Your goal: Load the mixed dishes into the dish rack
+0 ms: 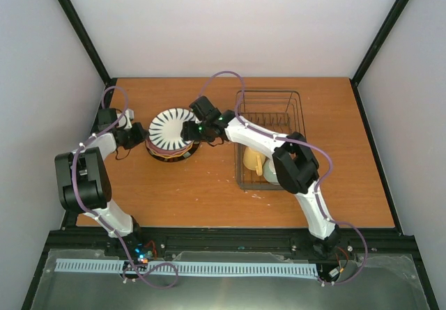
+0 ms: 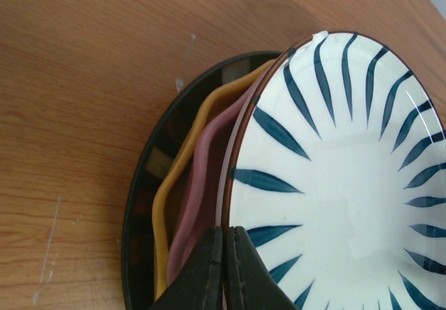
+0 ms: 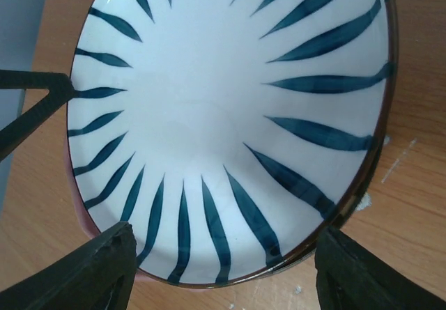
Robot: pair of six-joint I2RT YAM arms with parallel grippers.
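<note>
A white plate with dark radial stripes point(image 1: 169, 130) point(image 2: 348, 171) point(image 3: 223, 115) is tilted up off a stack on the table. My left gripper point(image 1: 137, 138) point(image 2: 224, 237) is shut on its left rim. Beneath it show a pink plate point(image 2: 202, 171), a wavy yellow-orange edge point(image 2: 173, 181) and a dark-rimmed plate point(image 2: 139, 205). My right gripper point(image 1: 189, 130) point(image 3: 223, 272) is open at the plate's right side, and the rim lies between its fingers point(image 3: 104, 268) without touching them. The dish rack point(image 1: 293, 101) stands to the right, holding a pale yellow mug point(image 1: 252, 160) and a pale green bowl point(image 1: 269, 174).
The right arm point(image 1: 296, 164) reaches across the dish rack and hides part of the bowl. Bare wooden table point(image 1: 209, 191) lies in front of the stack. Black frame posts point(image 1: 83, 38) run up both back corners beside the white walls.
</note>
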